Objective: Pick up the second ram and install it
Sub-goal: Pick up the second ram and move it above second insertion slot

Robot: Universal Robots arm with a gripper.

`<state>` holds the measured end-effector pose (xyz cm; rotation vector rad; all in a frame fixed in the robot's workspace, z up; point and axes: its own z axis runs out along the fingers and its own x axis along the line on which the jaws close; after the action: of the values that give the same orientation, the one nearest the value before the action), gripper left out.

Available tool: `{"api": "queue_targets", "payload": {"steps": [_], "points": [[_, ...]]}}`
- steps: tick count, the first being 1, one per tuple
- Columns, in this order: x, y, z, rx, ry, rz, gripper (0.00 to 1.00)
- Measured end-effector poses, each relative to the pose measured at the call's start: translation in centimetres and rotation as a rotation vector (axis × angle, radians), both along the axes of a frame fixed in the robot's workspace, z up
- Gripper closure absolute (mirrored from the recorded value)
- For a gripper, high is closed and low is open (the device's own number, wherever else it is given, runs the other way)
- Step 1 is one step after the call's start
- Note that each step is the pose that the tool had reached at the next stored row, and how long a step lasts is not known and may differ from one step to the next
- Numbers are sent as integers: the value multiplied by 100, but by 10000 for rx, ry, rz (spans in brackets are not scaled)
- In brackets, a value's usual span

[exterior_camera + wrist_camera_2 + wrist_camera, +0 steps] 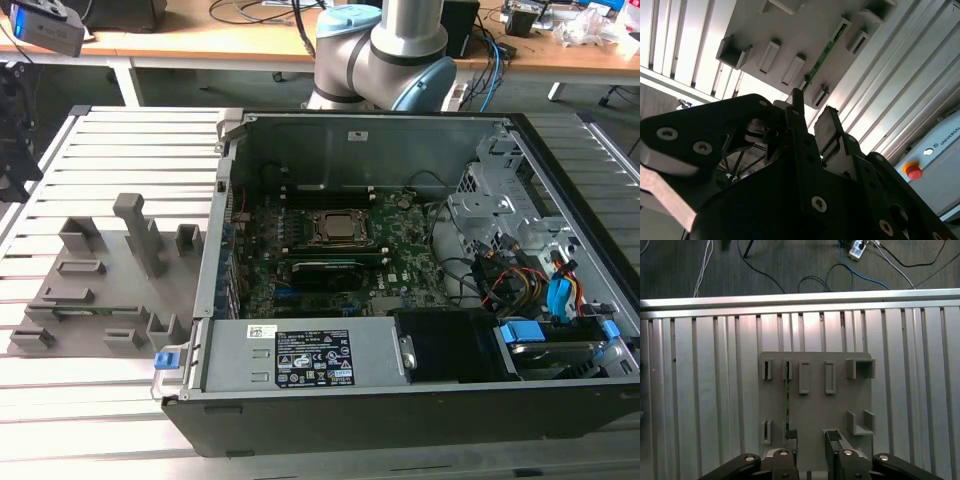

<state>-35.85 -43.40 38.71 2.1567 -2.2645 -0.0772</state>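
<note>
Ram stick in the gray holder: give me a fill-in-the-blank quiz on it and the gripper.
1. The second ram is a narrow ____ board.
2. It stands in the gray holder, ____ the computer case.
3. The gripper near the holder has its fingers ____ and holds nothing.
Missing words: green; outside; open.
</note>
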Motion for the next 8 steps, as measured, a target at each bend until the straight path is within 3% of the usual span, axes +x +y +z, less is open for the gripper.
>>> {"api": "queue_targets", "payload": {"steps": [8], "points": [[1, -1, -112, 0, 0, 1, 64]]}}
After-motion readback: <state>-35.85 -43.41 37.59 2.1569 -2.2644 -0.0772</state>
